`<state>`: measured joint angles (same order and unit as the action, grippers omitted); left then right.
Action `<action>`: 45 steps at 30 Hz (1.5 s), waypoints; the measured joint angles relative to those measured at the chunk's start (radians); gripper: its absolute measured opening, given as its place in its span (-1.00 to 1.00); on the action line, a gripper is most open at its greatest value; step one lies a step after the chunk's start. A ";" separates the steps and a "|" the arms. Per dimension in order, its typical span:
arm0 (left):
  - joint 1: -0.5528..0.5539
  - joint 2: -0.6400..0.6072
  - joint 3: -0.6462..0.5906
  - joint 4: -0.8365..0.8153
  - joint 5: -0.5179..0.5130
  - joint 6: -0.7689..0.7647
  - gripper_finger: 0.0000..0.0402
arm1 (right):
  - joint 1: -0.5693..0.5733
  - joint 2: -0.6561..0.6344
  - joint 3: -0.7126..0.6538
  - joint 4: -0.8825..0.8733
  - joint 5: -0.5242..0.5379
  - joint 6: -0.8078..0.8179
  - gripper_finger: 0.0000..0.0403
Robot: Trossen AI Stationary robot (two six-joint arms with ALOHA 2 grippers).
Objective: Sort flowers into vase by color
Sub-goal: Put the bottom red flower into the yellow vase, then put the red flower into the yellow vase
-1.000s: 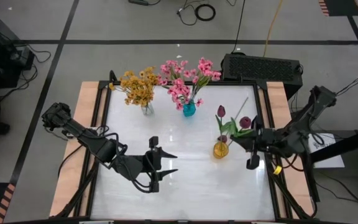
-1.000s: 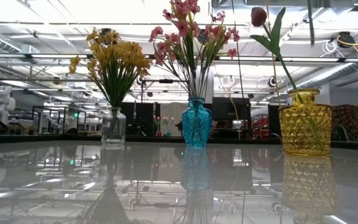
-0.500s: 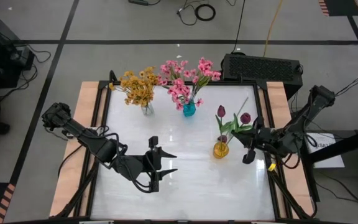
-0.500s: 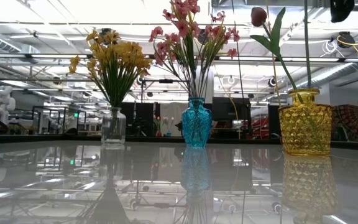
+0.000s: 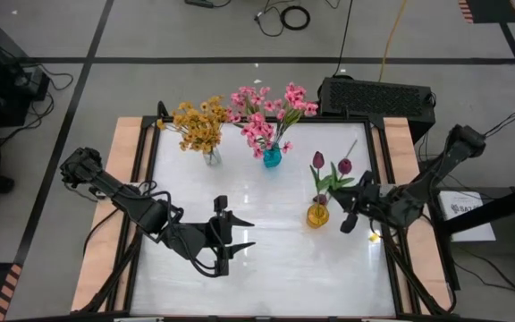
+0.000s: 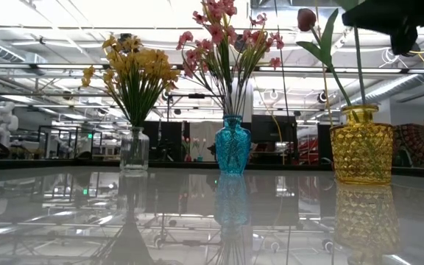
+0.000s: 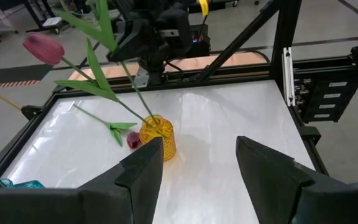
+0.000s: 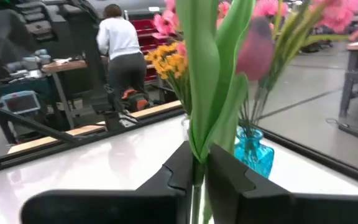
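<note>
Dark fingers [image 8: 229,174] of the right gripper [image 8: 196,165]: pressed together on the green stem of a dark magenta tulip bud with long leaves [image 5: 344,166]. I see no gap beside the stem.

Held tulip: upright, stem running down into the mouth of the yellow dimpled glass vase [image 6: 361,143], at the table's right side. A second magenta tulip [image 5: 318,160] stands in that vase already.

Change: a second ago the low view shows only one stem in this vase. Now the held stem hangs inside the rim and the right gripper has come into that view from above. I judge insertion well under way, with release the remaining step.

Left gripper [image 5: 240,234]: fingers apart, holding nothing, hovering over the front middle of the glossy white table [image 5: 275,268].

Far edge of the table: pink blossom sprays [image 5: 266,116] in a turquoise glass vase [image 5: 272,156]; yellow-orange blossom sprays [image 5: 199,125] in a clear glass vase [image 5: 211,157]. Both colours look sorted.
</note>
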<state>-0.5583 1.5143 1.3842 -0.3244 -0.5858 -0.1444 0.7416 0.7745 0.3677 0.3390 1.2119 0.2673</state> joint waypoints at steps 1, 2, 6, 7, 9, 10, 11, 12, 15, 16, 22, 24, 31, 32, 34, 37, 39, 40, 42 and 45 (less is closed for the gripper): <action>0.000 0.000 0.000 0.000 0.000 0.000 0.04 | -0.004 0.004 -0.002 0.000 0.000 0.011 -0.82; 0.000 0.000 0.000 0.000 0.000 0.000 0.04 | -0.009 0.007 -0.006 0.001 0.000 0.019 -0.80; 0.000 0.000 0.000 0.000 0.000 0.001 0.04 | -0.014 0.021 -0.007 0.000 0.002 0.035 -0.71; 0.000 0.000 0.000 0.000 0.000 0.001 0.04 | -0.014 0.023 -0.007 0.000 0.001 0.035 -0.68; 0.000 0.000 0.000 0.000 0.000 0.000 0.04 | -0.014 0.024 -0.007 -0.009 -0.004 0.035 -0.61; 0.000 0.000 0.000 -0.001 0.000 0.000 0.04 | -0.014 0.024 -0.007 -0.012 -0.008 0.036 -0.57; 0.000 0.000 0.000 -0.005 0.000 0.000 0.04 | -0.013 0.023 -0.007 -0.014 -0.010 0.036 -0.52; 0.000 0.000 0.000 -0.008 0.000 0.000 0.04 | -0.011 0.023 -0.007 -0.015 -0.012 0.036 -0.48; 0.000 0.000 0.000 -0.013 0.000 0.000 0.04 | 0.007 0.010 -0.005 -0.021 -0.003 0.030 -0.33; 0.000 0.000 0.000 -0.016 0.000 0.000 0.04 | 0.016 0.003 0.001 -0.027 -0.003 0.024 -0.28; 0.000 0.000 0.000 -0.034 0.000 -0.006 0.04 | 0.113 -0.091 0.114 -0.286 -0.009 0.015 -0.05; 0.000 0.000 0.000 -0.034 0.000 -0.007 0.04 | 0.136 -0.123 0.165 -0.464 -0.010 0.102 -0.01; 0.000 0.000 0.000 -0.034 0.000 -0.008 0.04 | 0.157 -0.159 0.246 -1.159 -0.197 0.620 -0.01; 0.000 0.001 0.000 -0.034 0.000 -0.007 0.04 | 0.157 -0.158 0.246 -1.207 -0.235 0.673 -0.01; 0.000 0.002 0.000 -0.034 0.001 -0.006 0.04 | 0.157 -0.157 0.246 -1.258 -0.304 0.737 -0.01; 0.004 0.003 0.000 -0.034 0.001 -0.006 0.04 | 0.157 -0.157 0.246 -1.266 -0.361 0.729 -0.01; 0.010 0.003 0.000 -0.033 0.001 -0.006 0.04 | 0.155 -0.155 0.246 -1.297 -0.383 0.722 -0.01; 0.010 0.003 0.000 -0.033 0.001 -0.006 0.04 | 0.152 -0.149 0.246 -1.321 -0.393 0.725 -0.01; 0.012 0.003 0.000 -0.030 0.001 -0.004 0.04 | 0.132 -0.129 0.246 -1.381 -0.415 0.743 -0.01; 0.016 0.003 0.000 -0.029 0.001 0.000 0.04 | 0.084 -0.080 0.246 -1.438 -0.453 0.753 -0.01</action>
<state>-0.5421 1.5174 1.3842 -0.3531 -0.5848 -0.1444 0.8251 0.6942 0.6140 -1.0993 0.7587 1.0207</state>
